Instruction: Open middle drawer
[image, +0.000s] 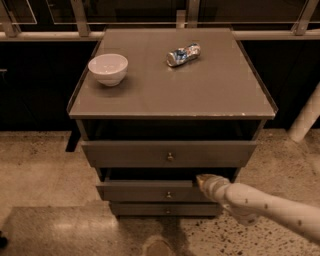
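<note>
The cream-coloured gripper (202, 180) sits at the top right edge of the middle drawer (145, 191), the grey flat front second of three, pulled slightly out. Open or closed: cannot be told. Expect a rigid, light sliding box; take the small round metal knob (169, 194) or top lip. The wider grey top drawer (125, 154) hides its interior.

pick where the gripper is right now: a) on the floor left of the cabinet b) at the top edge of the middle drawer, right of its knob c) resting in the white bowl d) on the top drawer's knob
b: the gripper is at the upper edge of the middle drawer, to the right of its knob, far below the white bowl on the cabinet top.
</note>
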